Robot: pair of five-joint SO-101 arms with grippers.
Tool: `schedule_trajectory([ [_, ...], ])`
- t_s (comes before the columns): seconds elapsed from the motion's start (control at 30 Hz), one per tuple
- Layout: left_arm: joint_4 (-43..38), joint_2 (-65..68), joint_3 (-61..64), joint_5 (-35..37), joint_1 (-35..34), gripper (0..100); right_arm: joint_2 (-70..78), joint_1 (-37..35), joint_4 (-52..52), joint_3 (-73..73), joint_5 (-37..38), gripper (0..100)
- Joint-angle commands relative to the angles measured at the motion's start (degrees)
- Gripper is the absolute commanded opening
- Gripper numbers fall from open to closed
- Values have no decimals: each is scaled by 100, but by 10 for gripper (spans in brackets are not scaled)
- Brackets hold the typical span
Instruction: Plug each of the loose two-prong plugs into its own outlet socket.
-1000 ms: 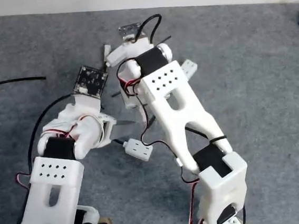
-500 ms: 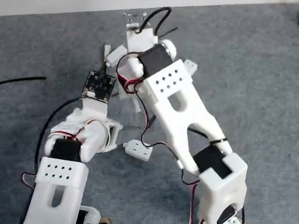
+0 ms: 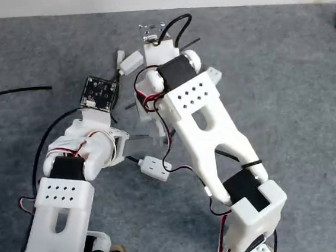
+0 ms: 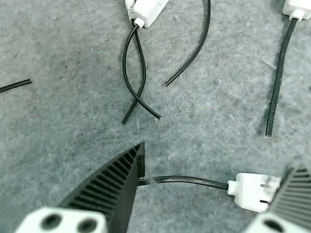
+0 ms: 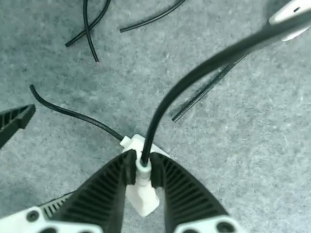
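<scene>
Zero plug-and-socket pairs look mated yet, so I judge nearly all the work is left. Nearest the arm bases, a small white plastic outlet socket [image 4: 252, 190] lies flat on the grey felt counter [image 3: 295, 90] between the two arms, its thin black lead running off past one jaw of the left arm. The left end effector [image 4: 218, 160] is spread wide and holds nothing. The socket sits between its jaws, close to one of them, and is not gripped.

Farther out, the right end effector [image 5: 142, 158] is clamped narrow on a white plastic plug body [image 5: 142, 196], with a thick black cable [image 5: 194, 73] rising out between the fingers. Well below its tips sits a second white connector end [image 5: 131, 141] with its own lead. The two are not touching; nothing is inserted.

Farthest, a white socket piece [image 4: 146, 8] with two crossed black wires and another white corded piece [image 4: 297, 7] lie untouched.

Versus half a second ago, the left arm's wrist has swung away from the right arm. The right arm's wrist has drawn slightly back toward its base. The near socket has not moved.
</scene>
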Motion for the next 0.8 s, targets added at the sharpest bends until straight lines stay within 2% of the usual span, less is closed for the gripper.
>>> schedule_trajectory([
  [0.0,123,-84,-13,26,215,425,-321,22,-259,-13,26,6],
  [0.13,510,-136,-136,53,426,425,-321,66,-505,31,-132,6],
  [0.53,369,-92,-224,70,400,425,-321,-180,-251,31,-167,6],
  [0.77,-53,-75,-215,62,-110,425,-356,-251,-198,40,-141,6],
])
